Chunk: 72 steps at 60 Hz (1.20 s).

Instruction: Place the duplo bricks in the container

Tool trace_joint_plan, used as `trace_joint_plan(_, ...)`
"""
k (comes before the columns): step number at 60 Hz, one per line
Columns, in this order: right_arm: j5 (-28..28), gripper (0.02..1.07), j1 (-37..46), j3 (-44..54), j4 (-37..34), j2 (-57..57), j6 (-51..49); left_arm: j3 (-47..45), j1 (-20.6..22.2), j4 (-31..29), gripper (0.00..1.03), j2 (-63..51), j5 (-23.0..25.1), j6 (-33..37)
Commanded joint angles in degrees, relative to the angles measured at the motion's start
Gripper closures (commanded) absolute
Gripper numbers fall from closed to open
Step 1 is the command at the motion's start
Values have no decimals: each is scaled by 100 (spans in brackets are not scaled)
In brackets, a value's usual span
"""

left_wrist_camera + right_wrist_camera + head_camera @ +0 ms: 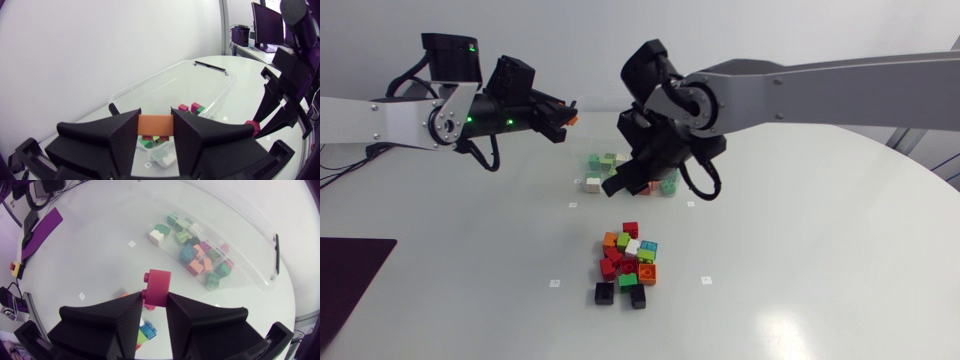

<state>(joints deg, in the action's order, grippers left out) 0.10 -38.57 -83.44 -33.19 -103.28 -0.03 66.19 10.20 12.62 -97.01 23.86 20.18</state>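
Orange brick (155,126) clamped in left tool (155,120), red brick (158,282) pinched in right tool (154,298), both near the clear container (220,85).

The white table (820,250) carries a clear container (240,237), loose bricks (628,262), a dark mat (350,280).

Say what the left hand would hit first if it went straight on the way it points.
Probably the clear container, which lies directly ahead of the left hand and its orange brick; depth is unclear, so it might pass over the rim.
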Motion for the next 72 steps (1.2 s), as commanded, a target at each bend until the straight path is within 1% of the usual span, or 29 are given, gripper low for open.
trace_joint_plan(1, 34, 80, 113, 161, 14, 344, -32, 377, 88, 91, 87, -336, -48, -252)
trace_joint_plan(16, 34, 80, 297, 56, 6, 819, -58, 904, 255, 126, 87, -951, -188, -340)
trace_joint_plan(18, 34, 80, 341, 21, 6, 836, -76, 957, 272, 126, 84, -1013, -215, -357)
trace_joint_plan(20, 25, 80, 376, -6, 14, 854, -93, 992, 290, 126, 77, -1057, -224, -366)
trace_joint_plan(21, 25, 80, 403, -32, 14, 871, -102, 1018, 316, 153, 66, -1092, -268, -366)
trace_joint_plan(22, 25, 80, 411, -41, 14, 871, -102, 1018, 316, 153, 66, -1092, -276, -366)
trace_joint_plan(23, 17, 80, 455, -76, 14, 889, -120, 1018, 351, 214, 50, -1127, -311, -357)
trace_joint_plan(26, -19, 80, 543, -164, 14, 880, -137, 1027, 395, 241, 23, -1136, -364, -340)
trace_joint_plan(28, -36, 80, 587, -217, 23, 871, -155, 1027, 413, 241, 16, -1127, -399, -322)
trace_joint_plan(34, -124, 80, 719, -410, 23, 801, -208, 922, 422, 285, 6, -951, -435, -322)
trace_joint_plan(39, -203, 80, 833, -595, 32, 704, -296, 719, 422, 285, 5, -652, -443, -313)
trace_joint_plan(47, -353, 80, 1000, -885, 102, 432, -419, 201, 387, 206, 6, 139, -443, -252)
trace_joint_plan(55, -467, 80, 1132, -1210, 199, 28, -506, -449, 413, -23, 6, 930, -391, 188)
trace_joint_plan(58, -502, 80, 1194, -1350, 252, -166, -524, -643, 448, -366, 6, 1193, -197, 442)
trace_joint_plan(64, -625, 80, 1299, -1693, 260, -570, -533, -994, 580, -726, 6, 1492, -136, 891)
trace_joint_plan(65, -625, 80, 1308, -1746, 260, -623, -533, -1109, 606, -858, 6, 1563, -109, 1110)
trace_joint_plan(69, -625, 80, 1334, -1939, 260, -842, -550, -1451, 721, -937, 6, 1738, -101, 1462)
trace_joint_plan(72, -625, 80, 1352, -2080, 260, -1027, -577, -1636, 756, -1113, 6, 1817, -30, 1717)
